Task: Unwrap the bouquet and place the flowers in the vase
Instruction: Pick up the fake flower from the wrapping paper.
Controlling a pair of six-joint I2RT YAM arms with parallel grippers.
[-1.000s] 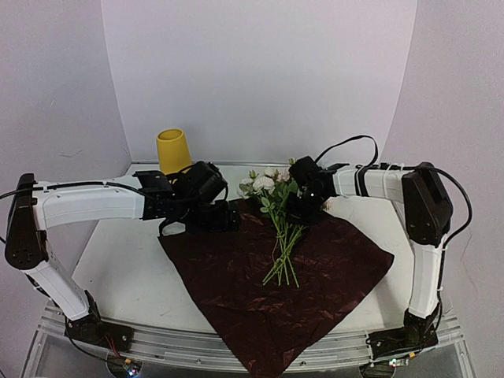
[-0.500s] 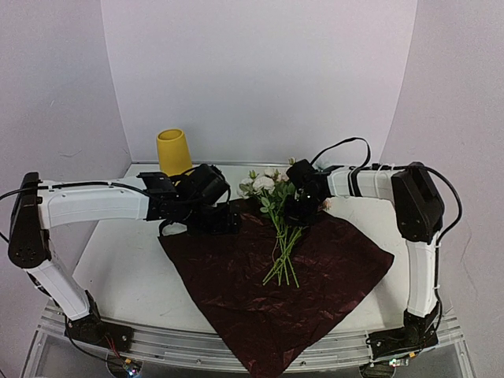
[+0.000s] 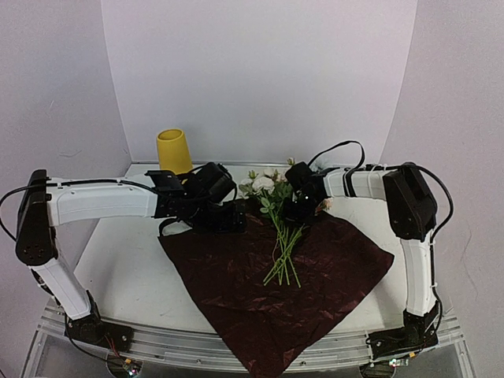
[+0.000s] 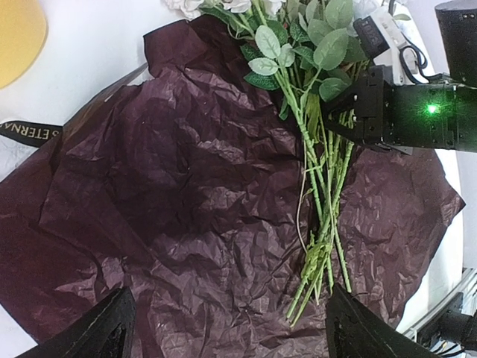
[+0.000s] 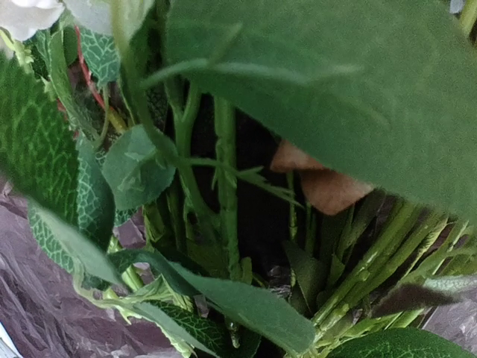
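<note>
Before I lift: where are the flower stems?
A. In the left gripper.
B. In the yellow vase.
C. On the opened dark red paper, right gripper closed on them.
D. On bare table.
C: the flowers lie on the spread dark red paper with the right gripper shut around their stems; the yellow vase holds none, and the left gripper is open.

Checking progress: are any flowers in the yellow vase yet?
No, the flowers lie on the dark red paper, away from the vase.
</note>
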